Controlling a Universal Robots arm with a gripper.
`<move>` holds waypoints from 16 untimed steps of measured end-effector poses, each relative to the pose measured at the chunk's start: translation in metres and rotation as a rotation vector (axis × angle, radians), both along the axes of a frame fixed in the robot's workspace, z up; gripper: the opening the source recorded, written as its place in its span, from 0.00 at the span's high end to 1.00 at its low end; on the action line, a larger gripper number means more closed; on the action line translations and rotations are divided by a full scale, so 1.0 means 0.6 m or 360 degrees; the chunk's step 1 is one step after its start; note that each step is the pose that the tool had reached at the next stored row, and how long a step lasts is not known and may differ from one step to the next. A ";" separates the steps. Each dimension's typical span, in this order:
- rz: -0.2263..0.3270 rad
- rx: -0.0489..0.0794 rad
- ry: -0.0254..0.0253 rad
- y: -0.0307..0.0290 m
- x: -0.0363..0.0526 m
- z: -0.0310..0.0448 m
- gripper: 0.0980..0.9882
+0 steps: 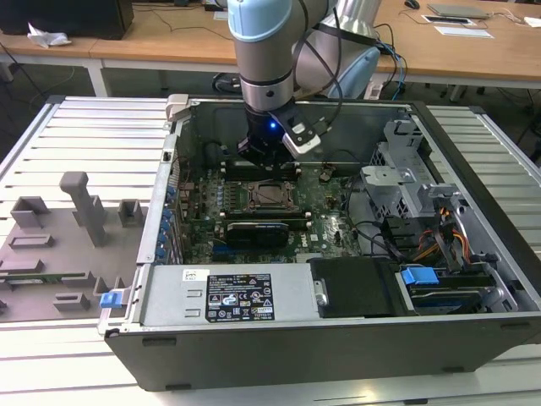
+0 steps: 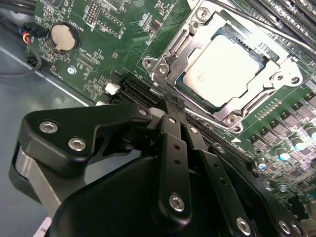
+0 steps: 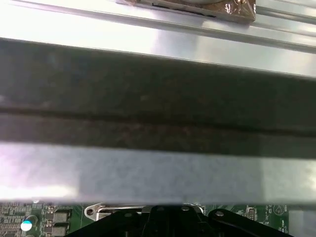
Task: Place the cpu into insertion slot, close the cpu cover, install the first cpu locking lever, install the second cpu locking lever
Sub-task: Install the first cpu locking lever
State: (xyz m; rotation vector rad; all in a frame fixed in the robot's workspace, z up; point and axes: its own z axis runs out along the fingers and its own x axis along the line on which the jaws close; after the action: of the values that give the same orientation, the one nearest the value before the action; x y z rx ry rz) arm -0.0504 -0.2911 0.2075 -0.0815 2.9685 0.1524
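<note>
The hand hovers near the insertion slot inside the open computer case.

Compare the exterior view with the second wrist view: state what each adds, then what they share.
The exterior view adds the whole open computer case, the arm reaching into it, and grey fixtures on the table at that view's left. The second wrist view adds a coin battery and the screws on the cpu cover. Both show the green motherboard, the cpu lying in the insertion slot, and the tool near it.
</note>
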 end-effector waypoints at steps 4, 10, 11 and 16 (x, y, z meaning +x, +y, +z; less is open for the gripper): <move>-0.0036 0.0000 -0.00001 0.0034 0.000 -0.002 0.99; -0.0112 0.0000 -0.00001 0.0075 0.000 -0.003 0.99; -0.0125 0.0000 -0.00002 0.0083 0.000 -0.003 0.99; -0.0192 -0.0001 -0.00002 0.0118 0.000 -0.005 0.99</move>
State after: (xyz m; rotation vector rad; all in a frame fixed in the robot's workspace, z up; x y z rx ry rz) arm -0.0503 -0.2840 0.2044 0.0973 2.9628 0.1363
